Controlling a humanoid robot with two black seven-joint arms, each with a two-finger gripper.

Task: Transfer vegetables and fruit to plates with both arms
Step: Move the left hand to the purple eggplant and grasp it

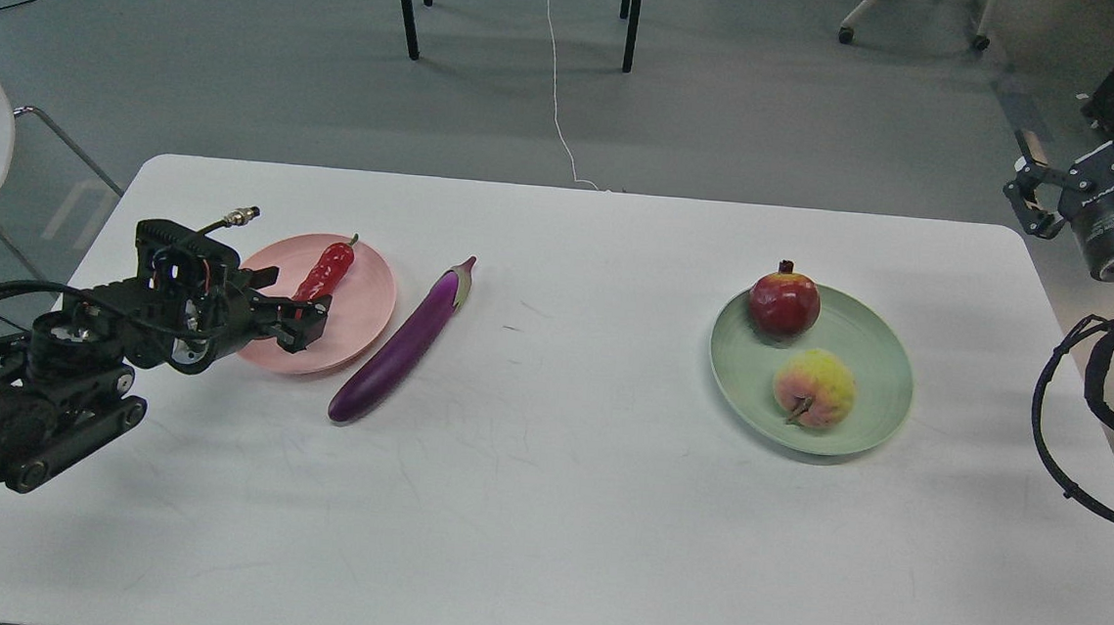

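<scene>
The left gripper [306, 320] hangs low over the near edge of the pink plate [366, 314]. Its two black fingers are spread apart and hold nothing. The red chili pepper [326, 272] lies on that plate, just past the fingertips and a little to their right. Its near end looks close to the fingers, but I cannot tell if it touches them.

To the right of this gripper, just beside the pink plate, the purple eggplant [408, 341] lies on the white table [552, 528]. It is slanted. Its grey stem end points away from the gripper, toward the far side of the table, and its round end points toward the near side. It looks very close to the plate's rim.

The right gripper [1035, 204] is far off at the right edge of the table, held up high. It is dark and seen from the side, and its fingers are apart.

Well to the left of that gripper and lower down sits the green plate [882, 365]. Two fruits rest on it. The dark red pomegranate [784, 304] is at the far side of the plate. The yellow and pink peach [814, 387] is at the near side. The two fruits sit near each other.
</scene>
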